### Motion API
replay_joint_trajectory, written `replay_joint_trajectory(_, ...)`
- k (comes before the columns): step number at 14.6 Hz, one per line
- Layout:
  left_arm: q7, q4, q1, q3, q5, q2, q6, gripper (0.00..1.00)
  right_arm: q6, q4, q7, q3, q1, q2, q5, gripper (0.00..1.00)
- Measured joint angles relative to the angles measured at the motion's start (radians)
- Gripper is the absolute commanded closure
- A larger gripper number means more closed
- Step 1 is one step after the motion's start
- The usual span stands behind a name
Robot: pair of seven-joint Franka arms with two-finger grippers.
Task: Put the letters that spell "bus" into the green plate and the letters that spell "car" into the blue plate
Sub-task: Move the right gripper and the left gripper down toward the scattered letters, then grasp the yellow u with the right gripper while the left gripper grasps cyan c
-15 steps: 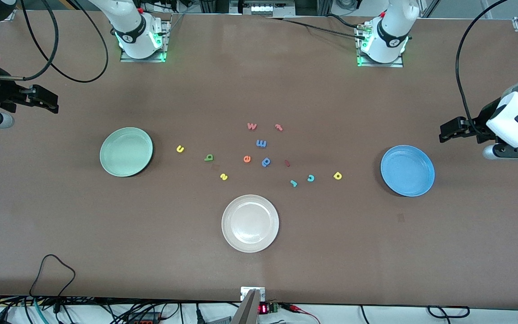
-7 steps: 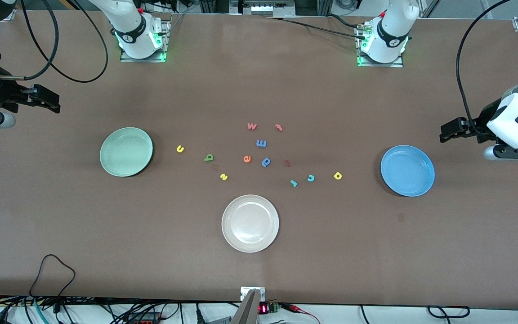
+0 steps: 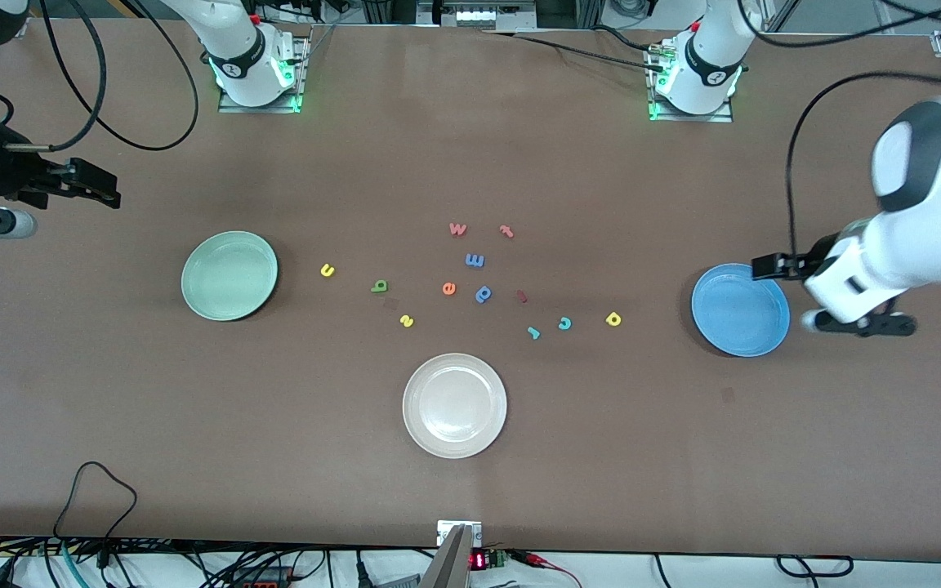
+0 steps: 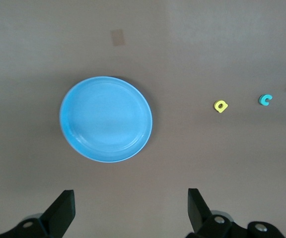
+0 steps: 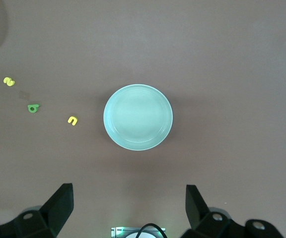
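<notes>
The pale green plate (image 3: 229, 275) lies empty toward the right arm's end, and the blue plate (image 3: 740, 309) lies empty toward the left arm's end. Between them lie the yellow u (image 3: 327, 270), green b (image 3: 379, 286) and yellow s (image 3: 406, 321), then the teal r (image 3: 532, 331), teal c (image 3: 564, 323) and yellow a (image 3: 613, 319). My left gripper (image 3: 758, 267) hangs open over the blue plate's rim; its wrist view shows the blue plate (image 4: 106, 119). My right gripper (image 3: 113, 194) is open and empty in the air, off to the side of the green plate (image 5: 138, 117).
A cream-white plate (image 3: 454, 405) sits nearer the front camera than the letters. Other letters lie in the middle: orange e (image 3: 448, 288), blue p (image 3: 483, 294), blue m (image 3: 474, 260), two pink-red ones (image 3: 457, 229), and a dark red one (image 3: 522, 296). A cable (image 3: 95, 490) loops near the front edge.
The left arm has swung in from the table's end, and its gripper now hangs over the blue plate's rim. The right gripper has crept slightly toward the green plate. No letter has moved.
</notes>
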Motion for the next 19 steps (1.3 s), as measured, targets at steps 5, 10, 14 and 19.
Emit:
replay_joint_trajectory(5, -0.033, 0.000, -0.149, -0.006, 0.000, 0.115, 0.168, 0.00, -0.001, -0.007, -0.013, 0.002, 0.007, 0.085, 0.005, 0.00)
replay_joint_trajectory(10, -0.138, 0.002, -0.274, -0.008, -0.004, 0.255, 0.335, 0.18, 0.043, -0.026, -0.017, 0.008, 0.077, 0.189, 0.012, 0.00)
replay_joint_trajectory(14, -0.261, 0.021, -0.344, -0.009, -0.049, 0.349, 0.422, 0.28, 0.314, -0.212, 0.023, 0.010, 0.137, 0.203, 0.049, 0.00)
replay_joint_trajectory(19, -0.330, 0.098, -0.390, -0.008, -0.049, 0.440, 0.442, 0.36, 0.629, -0.470, 0.316, 0.092, 0.153, 0.194, 0.065, 0.00)
